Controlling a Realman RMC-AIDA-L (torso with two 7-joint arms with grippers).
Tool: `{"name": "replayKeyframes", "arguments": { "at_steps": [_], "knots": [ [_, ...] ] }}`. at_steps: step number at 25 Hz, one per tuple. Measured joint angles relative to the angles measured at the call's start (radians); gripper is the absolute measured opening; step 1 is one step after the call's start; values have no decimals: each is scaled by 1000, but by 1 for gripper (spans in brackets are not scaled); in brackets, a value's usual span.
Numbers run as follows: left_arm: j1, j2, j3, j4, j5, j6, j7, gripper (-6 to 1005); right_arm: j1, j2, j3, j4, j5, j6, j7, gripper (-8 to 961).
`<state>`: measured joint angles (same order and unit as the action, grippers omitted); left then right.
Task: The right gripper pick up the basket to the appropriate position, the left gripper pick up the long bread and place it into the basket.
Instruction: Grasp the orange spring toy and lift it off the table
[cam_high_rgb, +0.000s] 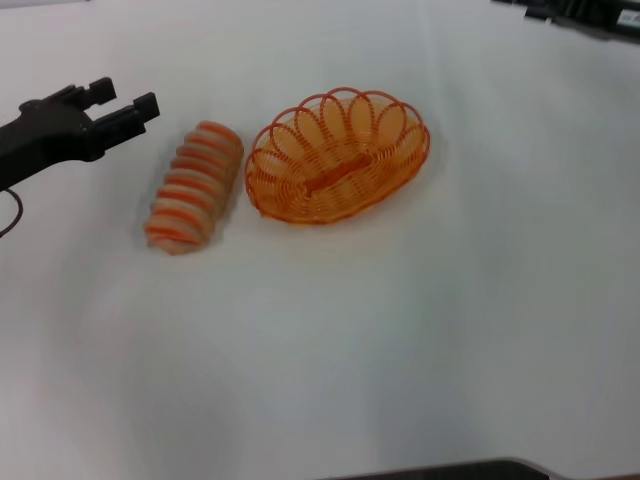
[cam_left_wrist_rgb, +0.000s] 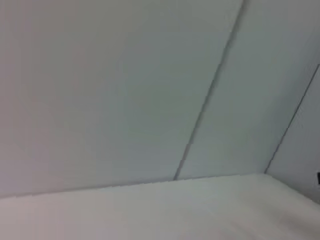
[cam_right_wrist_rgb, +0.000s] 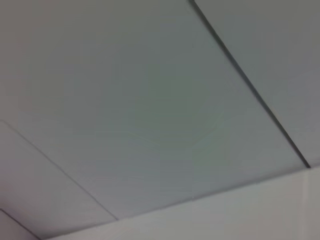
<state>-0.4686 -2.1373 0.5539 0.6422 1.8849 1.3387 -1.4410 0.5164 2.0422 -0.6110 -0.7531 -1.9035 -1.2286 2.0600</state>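
Long bread (cam_high_rgb: 194, 187) lay on the white worktop (cam_high_rgb: 400, 340), just left of the basket (cam_high_rgb: 337, 155) and apart from it, its far end angled toward the basket's rim. Left hand (cam_high_rgb: 122, 104) hovered to the left of the loaf's far end, fingers spread and grasping nothing. Right hand was only partly in view, at the top right edge.

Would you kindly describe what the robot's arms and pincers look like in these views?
The left pincer shows fully: matte black, with two blocky, square-tipped fingers on a black arm, and a thin dark cable looping below the arm. The right pincer is only partly in view, at the top right edge.
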Motion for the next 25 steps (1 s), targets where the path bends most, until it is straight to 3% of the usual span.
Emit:
{"name": "replayKeyframes", "arguments": {
  "at_steps": [4,7,11,13,18,21,25],
  "knots": [
    [7,30,55,7,10,10,-151,750,-3,-23,21,0,41,-73,-46,869],
    [6,81,149,17,52,28,-325,749,3,-38,31,-5,49,-122,-55,869],
    [-3,115,218,96,150,61,-536,746,10,-51,34,-12,54,-152,-65,868],
    [-4,115,239,181,217,78,-637,745,13,-57,33,-12,54,-153,-72,868],
    [-15,90,294,374,387,109,-791,744,14,-64,35,-12,51,-129,-88,868],
    [-44,83,308,414,466,132,-838,744,11,-68,34,-12,50,-114,-89,868],
    [-85,50,314,457,574,159,-862,743,3,-73,35,-12,50,-109,-88,868]
  ]
}}
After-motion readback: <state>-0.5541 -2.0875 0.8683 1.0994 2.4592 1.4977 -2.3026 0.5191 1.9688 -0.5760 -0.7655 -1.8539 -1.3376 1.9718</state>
